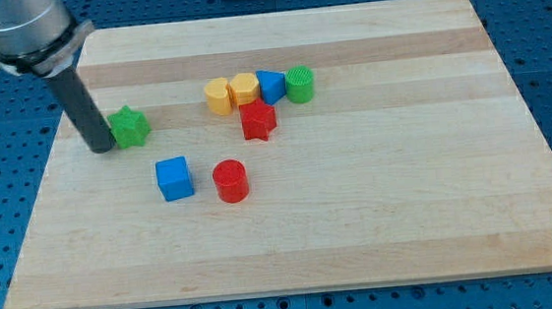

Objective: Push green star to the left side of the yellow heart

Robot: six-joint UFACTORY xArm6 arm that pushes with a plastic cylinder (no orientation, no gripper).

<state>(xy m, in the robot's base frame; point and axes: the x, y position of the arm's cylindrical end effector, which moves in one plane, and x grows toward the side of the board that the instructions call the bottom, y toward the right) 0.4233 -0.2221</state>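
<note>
The green star (131,126) lies on the wooden board's left part. My tip (101,148) stands right at the star's left edge, touching or nearly touching it. The yellow heart (217,96) sits to the star's right, near the view's top centre, with open board between them. It is the leftmost of a row of blocks.
Next to the heart stand a yellow hexagon (244,88), a blue triangle (271,85) and a green cylinder (300,83). A red star (258,120) sits just below them. A blue cube (174,178) and a red cylinder (230,181) lie lower down. The wooden board (407,193) rests on a blue table.
</note>
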